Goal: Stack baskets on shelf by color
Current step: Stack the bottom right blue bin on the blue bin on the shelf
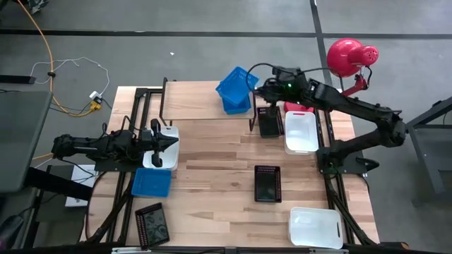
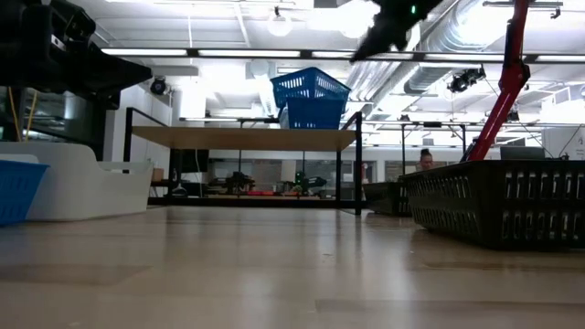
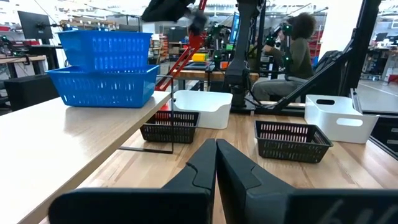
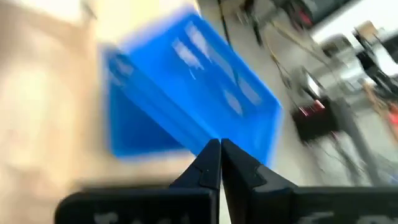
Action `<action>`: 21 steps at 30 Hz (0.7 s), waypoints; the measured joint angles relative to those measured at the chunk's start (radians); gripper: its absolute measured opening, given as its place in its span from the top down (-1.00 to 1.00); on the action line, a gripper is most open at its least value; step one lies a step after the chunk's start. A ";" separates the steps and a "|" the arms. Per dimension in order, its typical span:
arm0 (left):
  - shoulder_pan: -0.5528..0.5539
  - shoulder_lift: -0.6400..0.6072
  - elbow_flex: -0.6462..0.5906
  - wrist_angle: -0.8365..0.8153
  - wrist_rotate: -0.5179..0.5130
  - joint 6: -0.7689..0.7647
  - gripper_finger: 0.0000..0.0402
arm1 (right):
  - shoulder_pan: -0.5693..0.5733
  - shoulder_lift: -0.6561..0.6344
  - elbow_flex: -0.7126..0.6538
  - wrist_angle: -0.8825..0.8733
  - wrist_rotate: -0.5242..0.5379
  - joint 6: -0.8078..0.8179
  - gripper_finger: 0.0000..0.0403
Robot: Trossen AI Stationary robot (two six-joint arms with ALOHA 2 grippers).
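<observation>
Lying nearest the front edge of the table [image 1: 212, 183] are a black mesh basket at the left corner [image 1: 152, 224] and a white basket at the right corner [image 1: 316, 227]. A little farther in, a blue basket [image 1: 151, 183] sits at the left, and a second black basket [image 1: 268, 183] rests alone near the middle of the bare wood. Beyond the blue one, the left gripper [image 1: 167, 143] hangs with its fingers pressed together and nothing between them, over the edge of another white basket [image 1: 167, 150]. Farther back on the right, a third black basket [image 1: 270, 121] stands beside a white basket [image 1: 301, 132], both on the tabletop just past the end of the shelf [image 1: 205, 101]. On the shelf's right end, two blue baskets [image 1: 236, 89] are stacked, the upper one tilted and skewed on the lower. The right gripper [image 1: 263, 89] is just beside that stack, above it, fingers closed and empty, with the blue plastic filling its wrist view. A red lamp [image 1: 347, 56] stands behind the table's far right corner, and in the room beyond a person [image 3: 298, 46] sits at a desk.
</observation>
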 joint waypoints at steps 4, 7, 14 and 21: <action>0.000 0.000 0.000 0.000 0.000 0.000 1.00 | 0.120 -0.002 0.000 0.048 -0.021 0.058 0.90; 0.000 0.000 0.000 0.000 0.000 0.001 1.00 | 0.214 0.026 0.001 0.099 0.058 0.054 0.70; 0.000 0.000 0.000 0.000 0.000 0.001 1.00 | 0.307 0.147 0.119 0.184 0.257 0.168 0.08; 0.000 0.000 0.000 -0.001 0.000 0.000 1.00 | 0.239 0.377 0.526 -0.235 0.229 0.473 -0.17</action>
